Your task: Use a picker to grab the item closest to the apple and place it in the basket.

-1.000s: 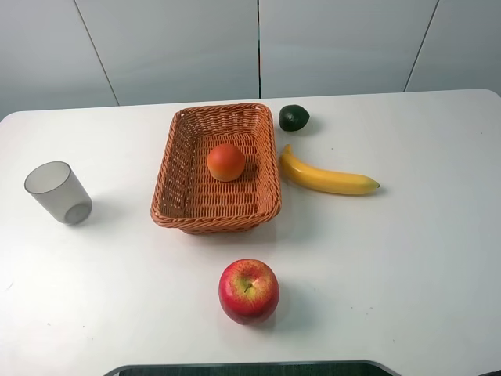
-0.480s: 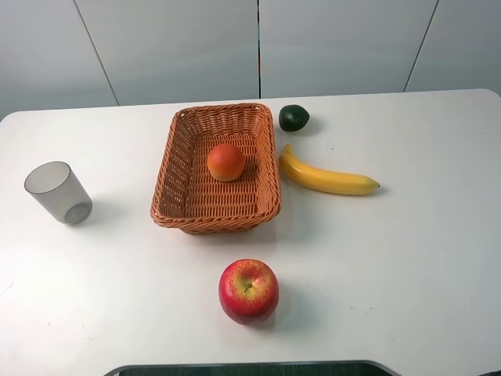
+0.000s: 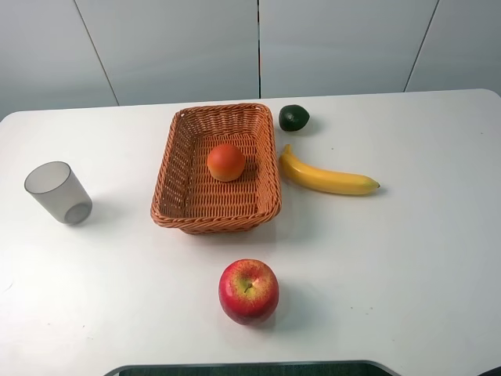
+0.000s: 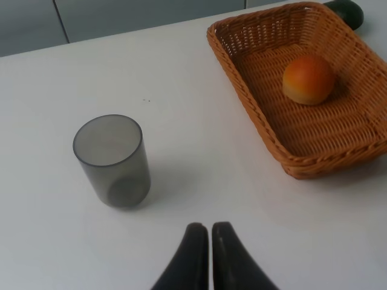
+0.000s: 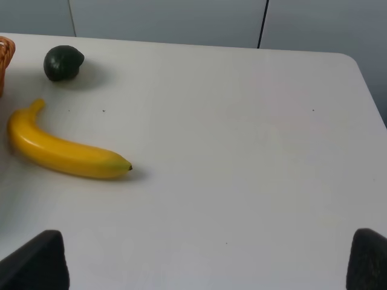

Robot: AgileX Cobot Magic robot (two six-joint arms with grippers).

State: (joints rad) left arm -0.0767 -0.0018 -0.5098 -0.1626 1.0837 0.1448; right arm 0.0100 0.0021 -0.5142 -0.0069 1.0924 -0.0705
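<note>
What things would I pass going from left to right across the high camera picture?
Cup → basket → avocado → banana. The orange and apple overlap the basket's span, so I left them out.

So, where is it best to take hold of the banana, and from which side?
Probably the banana at its thick middle, from above, with the fingers across its width. It lies flat on the table, clear of the basket, tapering toward both ends. The right hand is open.

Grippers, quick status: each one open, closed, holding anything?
Left gripper: closed, fingertips together, holding nothing, above the table.
Right gripper: open wide, holding nothing.
</note>
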